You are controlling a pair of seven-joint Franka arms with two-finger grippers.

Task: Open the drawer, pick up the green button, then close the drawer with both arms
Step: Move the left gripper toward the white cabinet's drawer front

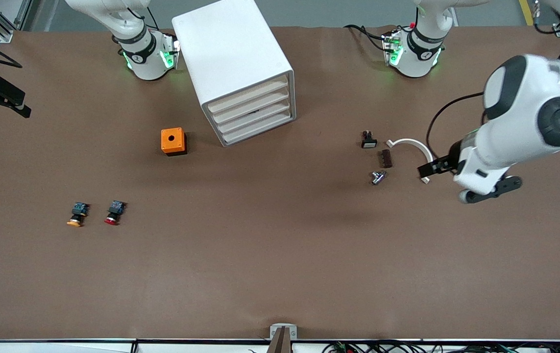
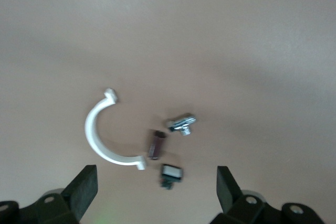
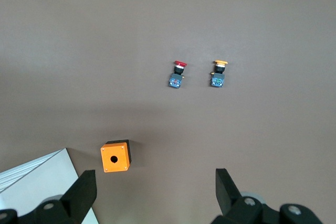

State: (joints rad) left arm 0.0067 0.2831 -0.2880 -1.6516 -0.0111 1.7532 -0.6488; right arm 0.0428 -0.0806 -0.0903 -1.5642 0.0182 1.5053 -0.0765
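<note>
The white drawer cabinet point(image 1: 235, 63) stands between the two arm bases, and all its drawers point(image 1: 253, 115) are shut. The green-capped button is out of view. My left gripper point(image 1: 431, 169) is open and empty, well above the table next to a white half ring point(image 1: 409, 145). The left wrist view shows its open fingers point(image 2: 84, 188) with a black white-capped part on the table between them. My right gripper point(image 3: 156, 195) is open and empty, high over the table near the orange box point(image 3: 115, 157) and a cabinet corner point(image 3: 37, 182). It shows at the left edge of the front view.
An orange box point(image 1: 173, 141) sits beside the cabinet. A yellow-capped button point(image 1: 77, 214) and a red-capped button point(image 1: 114, 212) lie toward the right arm's end. A black white-capped part point(image 1: 369, 139), a brown piece point(image 1: 386, 158) and a metal piece point(image 1: 378, 177) lie by the ring.
</note>
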